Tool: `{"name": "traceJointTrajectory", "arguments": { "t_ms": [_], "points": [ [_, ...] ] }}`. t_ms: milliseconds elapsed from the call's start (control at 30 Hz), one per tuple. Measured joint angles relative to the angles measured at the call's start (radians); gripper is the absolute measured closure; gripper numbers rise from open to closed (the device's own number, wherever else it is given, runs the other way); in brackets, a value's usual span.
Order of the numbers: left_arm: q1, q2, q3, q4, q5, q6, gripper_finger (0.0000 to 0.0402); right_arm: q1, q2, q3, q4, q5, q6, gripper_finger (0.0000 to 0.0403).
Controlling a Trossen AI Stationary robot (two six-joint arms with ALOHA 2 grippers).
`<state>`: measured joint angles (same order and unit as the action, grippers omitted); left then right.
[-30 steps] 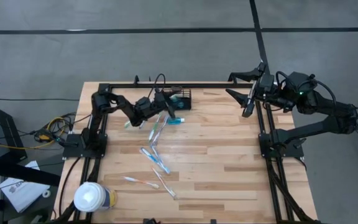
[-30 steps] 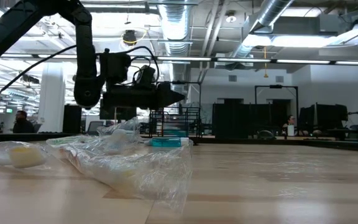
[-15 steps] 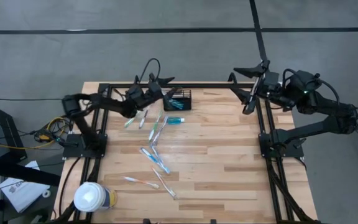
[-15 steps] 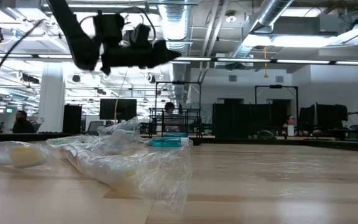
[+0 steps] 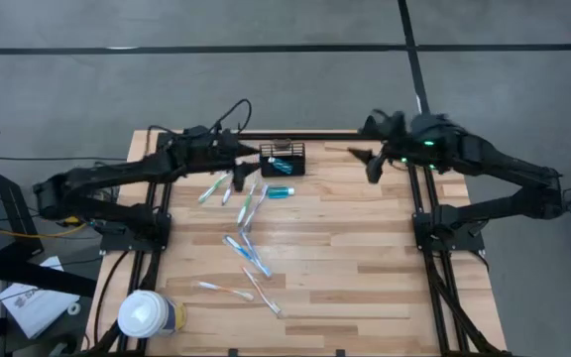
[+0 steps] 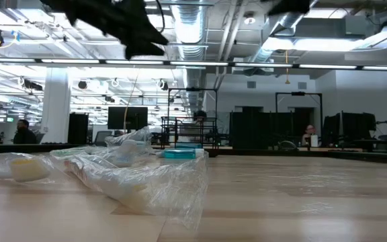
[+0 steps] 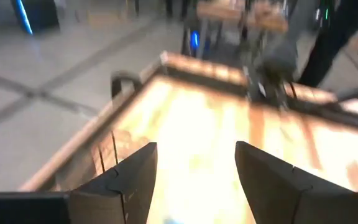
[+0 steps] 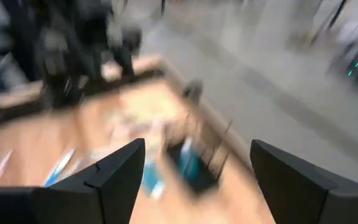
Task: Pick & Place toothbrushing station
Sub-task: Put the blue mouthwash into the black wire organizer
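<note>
High view puts my left gripper [image 5: 250, 151] raised near the far edge of the table [image 5: 365, 258], just left of the basket [image 5: 284, 159], its fingers spread apart with nothing between them. My right gripper [image 5: 363, 159] hangs at the far right, well apart from the basket, fingers also spread and empty. The black wire-mesh basket sits at the far middle of the table and holds something teal; I cannot tell what. A teal toothpaste tube [image 5: 280, 192] lies just on its near side. Toothbrushes [image 5: 249, 205] are scattered loose on the wood from beside the basket down toward the near left, some in clear wrapping. A white-lidded cup [image 5: 150, 316] stands at the near left corner. From table height, crinkled clear plastic [image 6: 140, 176] fills the left foreground.
</note>
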<state>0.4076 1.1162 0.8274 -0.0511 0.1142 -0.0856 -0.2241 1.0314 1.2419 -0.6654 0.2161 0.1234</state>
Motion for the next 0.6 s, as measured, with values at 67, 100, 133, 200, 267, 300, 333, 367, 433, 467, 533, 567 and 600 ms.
{"name": "traceJointTrajectory", "arguments": {
  "t_ms": [67,100,133,200,267,300,333,367,433,467,533,567,600],
  "points": [
    [-0.014,-0.038,0.040,-0.143,0.023,-0.039,0.0192,-0.009,0.041,-0.001,-0.050,-0.072,0.017,0.0121],
    [-0.023,-0.046,0.059,-0.195,0.031,-0.058,0.0192,-0.009,0.065,-0.001,-0.040,-0.102,0.019,0.0121],
    [-0.033,-0.050,0.073,-0.243,0.040,-0.074,0.0192,-0.005,0.086,-0.001,-0.020,-0.135,0.019,0.0121],
    [-0.059,-0.035,0.096,-0.308,0.055,-0.089,0.0192,0.001,0.122,-0.001,0.013,-0.198,0.013,0.0121],
    [-0.090,0.003,0.108,-0.327,0.075,-0.099,0.0192,0.000,0.153,0.000,0.062,-0.235,0.000,0.0121],
    [-0.108,0.033,0.114,-0.331,0.086,-0.102,0.0192,-0.006,0.162,0.000,0.066,-0.246,-0.005,0.0121],
    [-0.126,0.066,0.122,-0.330,0.092,-0.101,0.0192,-0.012,0.169,0.000,0.077,-0.246,-0.009,0.0121],
    [-0.143,0.104,0.133,-0.329,0.097,-0.099,0.0192,-0.020,0.170,0.000,0.092,-0.247,-0.013,0.0121],
    [-0.174,0.184,0.162,-0.329,0.102,-0.090,0.0192,-0.034,0.169,0.000,0.103,-0.248,-0.014,0.0121],
    [-0.186,0.224,0.177,-0.326,0.103,-0.077,0.0192,-0.041,0.165,0.000,0.117,-0.248,-0.013,0.0121],
    [-0.202,0.301,0.207,-0.328,0.089,-0.047,0.0192,-0.053,0.149,0.000,0.128,-0.250,-0.010,0.0121],
    [-0.206,0.337,0.223,-0.325,0.077,-0.026,0.0192,-0.058,0.137,0.000,0.140,-0.250,-0.010,0.0121],
    [-0.207,0.369,0.235,-0.324,0.068,-0.006,0.0192,-0.062,0.123,0.000,0.146,-0.250,-0.010,0.0121]
  ]
}}
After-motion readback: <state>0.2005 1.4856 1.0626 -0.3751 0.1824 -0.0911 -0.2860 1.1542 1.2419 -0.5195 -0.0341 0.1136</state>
